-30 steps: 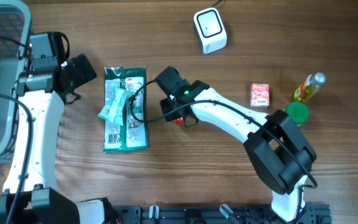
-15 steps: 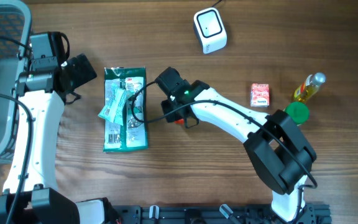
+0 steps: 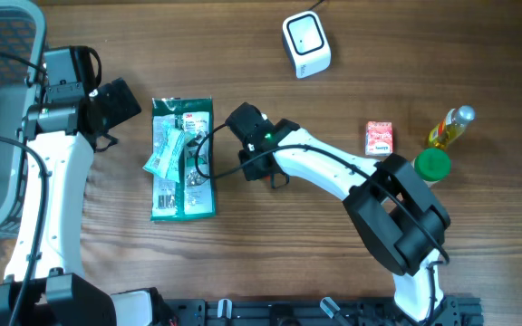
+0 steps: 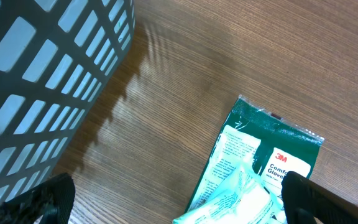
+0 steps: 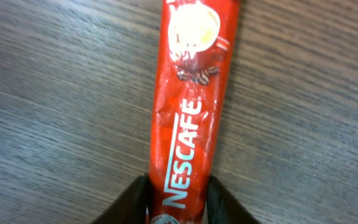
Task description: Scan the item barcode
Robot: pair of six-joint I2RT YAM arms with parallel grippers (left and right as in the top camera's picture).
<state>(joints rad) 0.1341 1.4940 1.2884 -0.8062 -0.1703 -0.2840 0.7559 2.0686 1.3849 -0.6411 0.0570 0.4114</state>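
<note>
Wood-grain table (image 3: 243,263) filled the overhead view, with a grey mesh basket (image 3: 7,18) in the upper left corner and the left arm (image 3: 53,190) running up the left edge beside it. A green glove packet (image 3: 184,172) lay flat left of centre. The right arm (image 3: 333,167) reached from the lower right to a spot just right of that packet, its wrist pointed down at the table and hiding whatever lay beneath. A white scanner (image 3: 306,43) sat at the top centre, well apart from both arms. Towards the right edge stood a small red-and-white box (image 3: 380,139), a yellow bottle (image 3: 451,127) and a green round lid (image 3: 433,163) close together. In the left wrist view the basket filled the upper left, and the glove packet, marked 3M, lay in the lower right on bare wood. The left gripper (image 4: 185,205) hung to the left of the packet with its dark fingers (image 4: 48,198) spread wide at the two bottom corners, holding nothing. In the right wrist view a red Nescafé stick (image 5: 188,124) lay lengthwise on the wood, running from the top of the frame to the bottom, a coffee cup printed at its upper end. The right gripper (image 5: 179,200) was closed in on the stick's lower end, one finger against each long edge at the bottom of the frame.
</note>
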